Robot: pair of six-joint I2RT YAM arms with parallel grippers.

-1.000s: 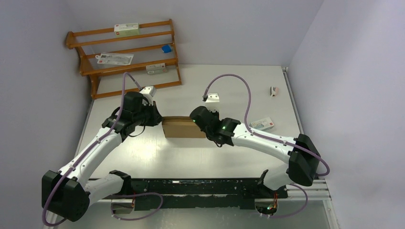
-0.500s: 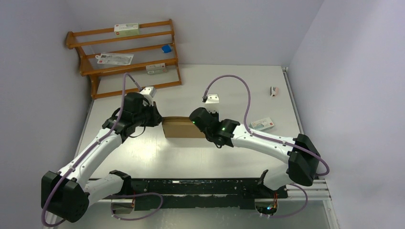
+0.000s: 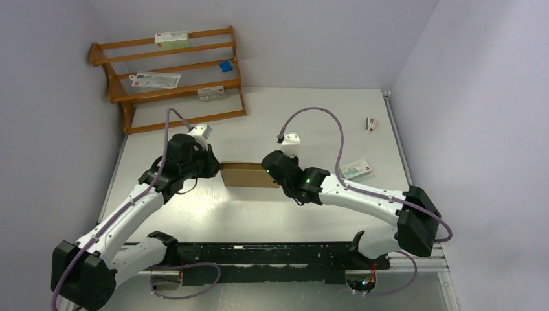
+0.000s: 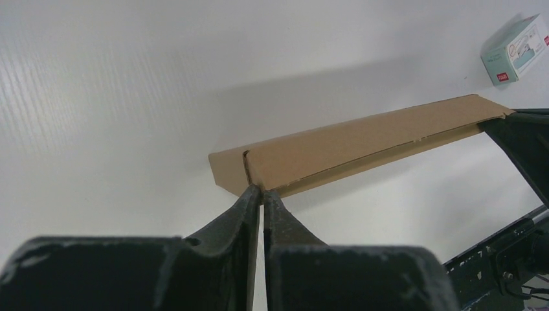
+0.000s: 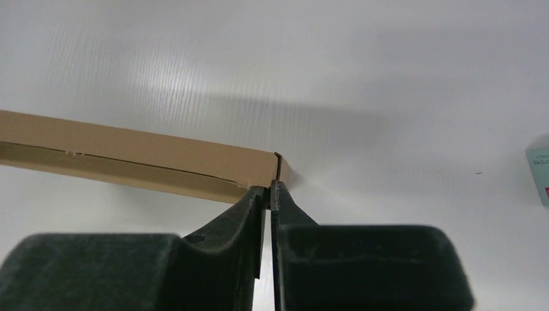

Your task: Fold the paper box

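Brown cardboard, the paper box (image 3: 249, 175) is held closed up flat near the middle of the white surface (image 3: 213, 214). Behind the box and to its left stands a wooden rack (image 3: 171, 78), and the items on it are too small to make out. The left fingers (image 4: 243, 210) are clenched on the box's left corner, with its thin edge pinched between the tips. From above, both wrists cover the box's ends. The right fingers (image 5: 254, 210) clamp the box's right corner in the same way. Whether the box touches the surface cannot be told. Right of the box lies a small white carton (image 3: 356, 169), its print unreadable.
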